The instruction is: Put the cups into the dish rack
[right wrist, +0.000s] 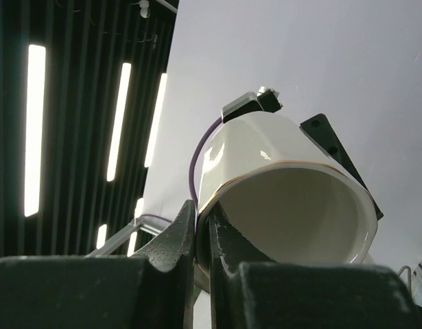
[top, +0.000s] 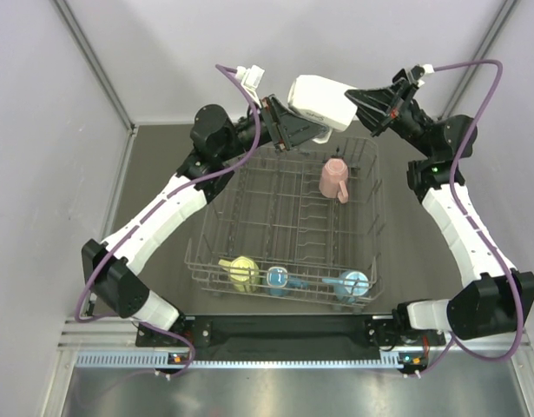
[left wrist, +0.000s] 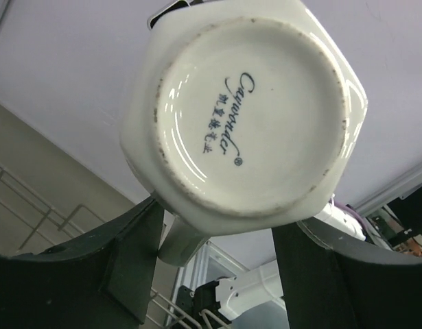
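Overhead view looking down, both wrist views close, sharing white mug (left wrist: 245, 116)

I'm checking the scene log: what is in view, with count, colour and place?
Grey wire dish rack: one, grey, mid-table.
Pink ceramic mug: one, pink, rack's far right part.
Yellow ceramic mug: one, yellow, rack's near row, left.
Blue ceramic mug: one, blue, near row, middle.
Light blue ceramic mug: one, light blue, near row, right.
White ceramic mug: one, white, held above the rack's far edge.
Table: one, dark grey, under the rack.
Right end effector: one, black, shut on white mug's rim.
Left end effector: one, black, flanking white mug's base.
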Tool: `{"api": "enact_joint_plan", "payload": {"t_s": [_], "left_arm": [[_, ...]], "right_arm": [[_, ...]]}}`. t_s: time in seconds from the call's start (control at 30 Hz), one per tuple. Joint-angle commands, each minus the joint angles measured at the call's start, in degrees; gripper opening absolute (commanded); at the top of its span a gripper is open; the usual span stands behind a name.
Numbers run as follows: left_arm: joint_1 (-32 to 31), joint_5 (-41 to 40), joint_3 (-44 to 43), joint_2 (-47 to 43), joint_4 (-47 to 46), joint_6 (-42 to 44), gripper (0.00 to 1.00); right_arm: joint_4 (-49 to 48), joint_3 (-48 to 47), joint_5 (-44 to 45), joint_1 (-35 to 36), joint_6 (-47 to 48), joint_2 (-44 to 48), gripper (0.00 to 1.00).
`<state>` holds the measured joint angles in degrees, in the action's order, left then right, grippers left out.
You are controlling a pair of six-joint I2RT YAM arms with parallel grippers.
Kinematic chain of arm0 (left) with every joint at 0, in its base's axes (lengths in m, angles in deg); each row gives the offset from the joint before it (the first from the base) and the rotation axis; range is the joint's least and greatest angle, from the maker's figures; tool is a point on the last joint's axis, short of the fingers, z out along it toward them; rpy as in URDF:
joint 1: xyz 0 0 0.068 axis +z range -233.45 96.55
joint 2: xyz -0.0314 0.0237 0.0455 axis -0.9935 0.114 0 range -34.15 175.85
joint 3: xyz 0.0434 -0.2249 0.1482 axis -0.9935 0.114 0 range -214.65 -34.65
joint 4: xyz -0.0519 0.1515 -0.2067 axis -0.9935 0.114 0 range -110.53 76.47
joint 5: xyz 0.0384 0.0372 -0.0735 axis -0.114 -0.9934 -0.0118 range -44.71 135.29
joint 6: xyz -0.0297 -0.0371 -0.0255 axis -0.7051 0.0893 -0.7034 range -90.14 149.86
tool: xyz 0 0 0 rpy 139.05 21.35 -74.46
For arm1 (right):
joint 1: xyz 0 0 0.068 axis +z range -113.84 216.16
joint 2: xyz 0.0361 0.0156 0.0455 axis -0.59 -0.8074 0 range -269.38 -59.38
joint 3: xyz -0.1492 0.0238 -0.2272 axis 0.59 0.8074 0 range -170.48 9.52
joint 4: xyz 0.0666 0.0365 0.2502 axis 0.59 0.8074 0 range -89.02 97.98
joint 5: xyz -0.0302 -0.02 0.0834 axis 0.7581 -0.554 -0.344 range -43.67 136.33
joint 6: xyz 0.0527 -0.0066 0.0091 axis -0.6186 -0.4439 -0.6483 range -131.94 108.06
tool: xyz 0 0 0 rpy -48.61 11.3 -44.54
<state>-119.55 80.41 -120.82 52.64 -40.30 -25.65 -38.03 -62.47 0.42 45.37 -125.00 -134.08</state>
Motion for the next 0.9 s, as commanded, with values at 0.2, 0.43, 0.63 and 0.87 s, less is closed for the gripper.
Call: {"api": "enact_joint_plan", "payload": {"t_s": [0.2, 0.43, 0.63, 0.87], "left_arm": [[-0.2, 3.56, -4.71, 0.4, -1.33, 5.14, 0.5], [-0.2, 2.86, -5.06, 0.23, -0.88, 3.65, 0.0], [-0.2, -1.53, -6.55, -1.7, 5.96, 6.72, 0.0], [-0.11, -10.48, -10.42, -3.46, 19.58, 14.19, 0.0]], "right_arm": [[-13.47, 0.18, 5.3, 3.88, -18.6, 0.34, 0.0], [-13.03, 2.28, 6.27, 5.38, -17.03, 1.04, 0.0], [-8.11, 4.04, 5.31, 5.38, -11.32, 2.54, 0.13], [3.63, 5.63, 0.39, 3.98, -2.53, 4.2, 0.55]]}}
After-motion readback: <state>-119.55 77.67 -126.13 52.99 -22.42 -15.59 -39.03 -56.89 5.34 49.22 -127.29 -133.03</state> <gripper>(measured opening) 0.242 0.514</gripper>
